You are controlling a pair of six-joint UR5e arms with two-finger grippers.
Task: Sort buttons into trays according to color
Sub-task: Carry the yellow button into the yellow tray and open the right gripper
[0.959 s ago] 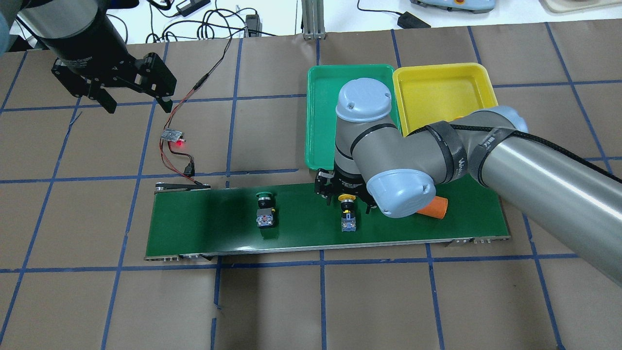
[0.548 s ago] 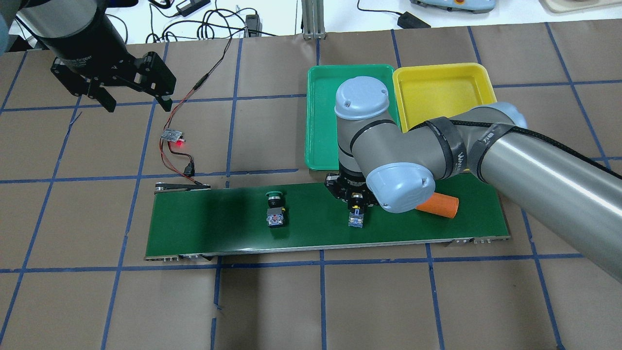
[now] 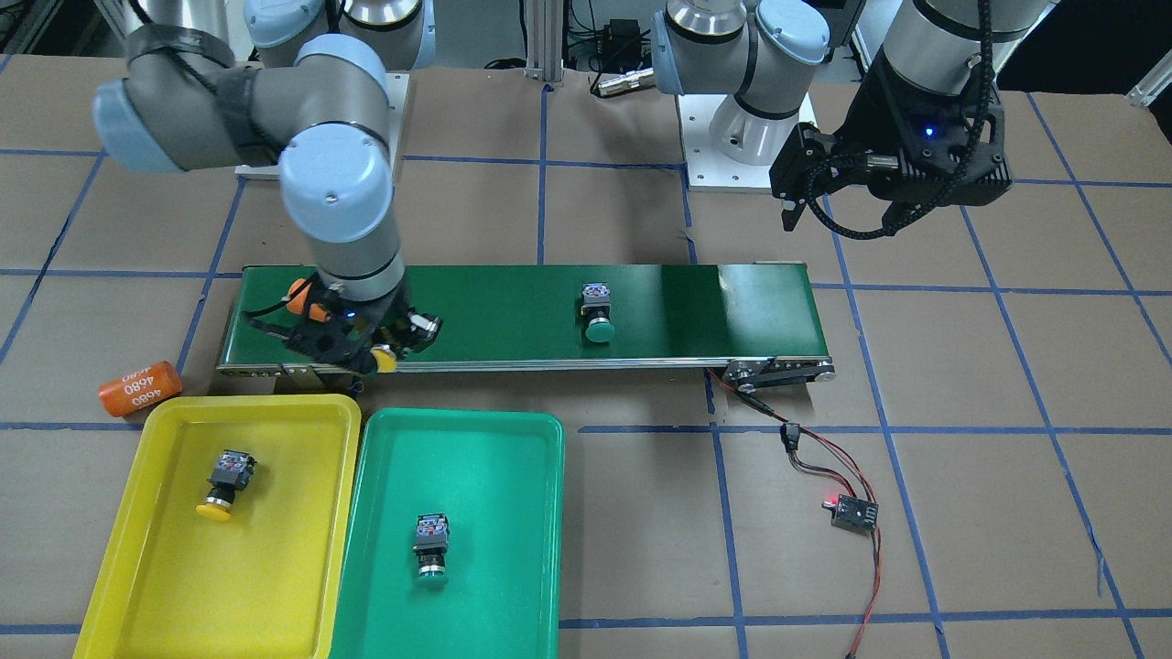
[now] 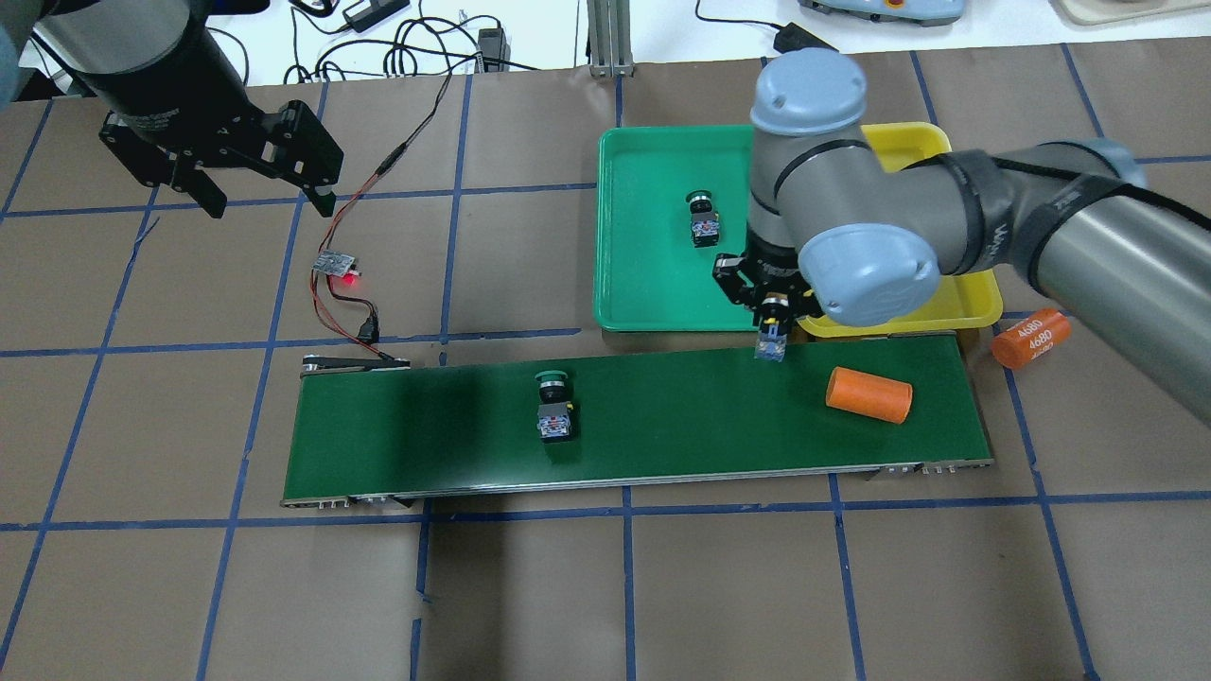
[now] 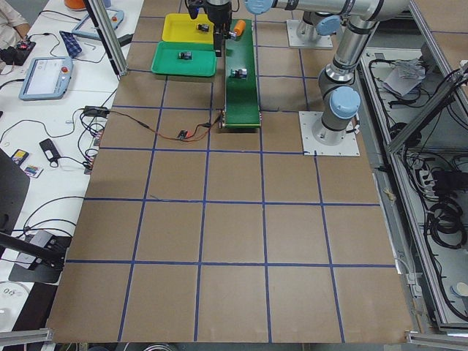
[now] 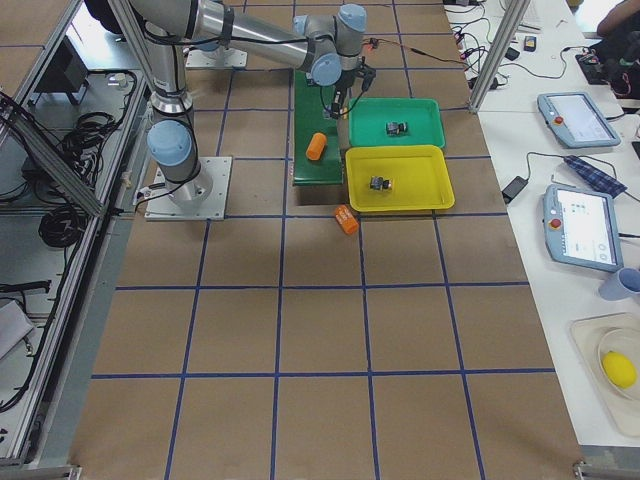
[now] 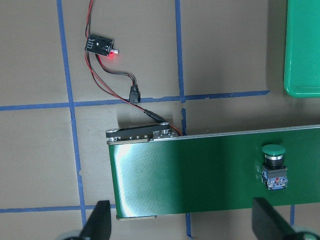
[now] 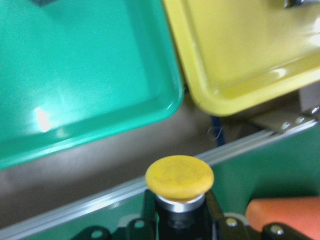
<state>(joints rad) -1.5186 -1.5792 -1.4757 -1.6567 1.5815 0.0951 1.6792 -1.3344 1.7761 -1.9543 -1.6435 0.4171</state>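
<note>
Yellow button [image 8: 179, 177] sits clamped in the right gripper [image 4: 771, 320] at the conveyor belt [image 4: 426, 426] edge. Left gripper [image 4: 268, 194] hangs spread wide.

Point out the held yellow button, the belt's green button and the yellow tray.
Held yellow button [image 8: 179, 177]: right wrist view, cap top.
Belt's green button [image 4: 553, 379]: overhead view, green cap.
Yellow tray [image 3: 265, 558]: front-facing view, bare floor.

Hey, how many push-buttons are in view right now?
4. A yellow button lies in the yellow tray, a green button in the green tray, a second green button on the conveyor belt, and a second yellow button in the right gripper. None looks hidden.
</note>
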